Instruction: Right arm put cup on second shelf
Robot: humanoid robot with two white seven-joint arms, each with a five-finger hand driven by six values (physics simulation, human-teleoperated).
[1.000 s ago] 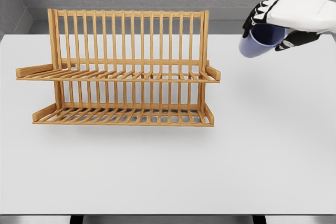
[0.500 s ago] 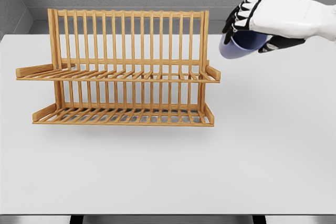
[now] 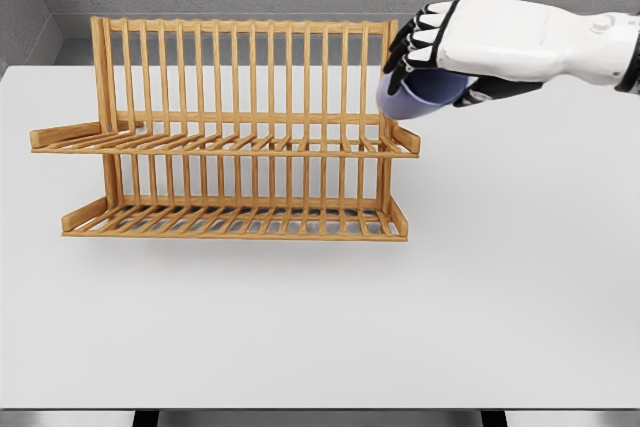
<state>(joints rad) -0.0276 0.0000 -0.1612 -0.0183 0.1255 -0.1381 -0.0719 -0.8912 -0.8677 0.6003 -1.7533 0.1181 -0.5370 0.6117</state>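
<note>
- Cup (image 3: 418, 95) position: the pale lavender-blue cup was held tilted in the air, just above the right end of the rack's upper shelf (image 3: 225, 143), overlapping the rack's right upright post in the head view.
- Whether the cup touched the post or the shelf could not be told from this single view.
- Right hand (image 3: 452, 49): it was brought in from the right edge of the picture, with the white back of the hand lying over the top of the cup.
- Fingers (image 3: 405, 45): the black-jointed fingers were curled down over the cup's far-left side, and the thumb was seen pressed along its right side, so the cup was enclosed between them and gripped firmly.
- Only the lower left part of the cup's wall was left showing below the hand.
- Wooden dish rack (image 3: 240, 97): it was set upright on the white table (image 3: 500, 277), with the lower shelf close to the tabletop beneath the upper one.
- Change from one second earlier: hand and cup had been carried leftward from well to the right of the rack, first to just beside its right post, then to the post itself.
- The grip on the cup was kept unchanged throughout, and the rack was not moved.
</note>
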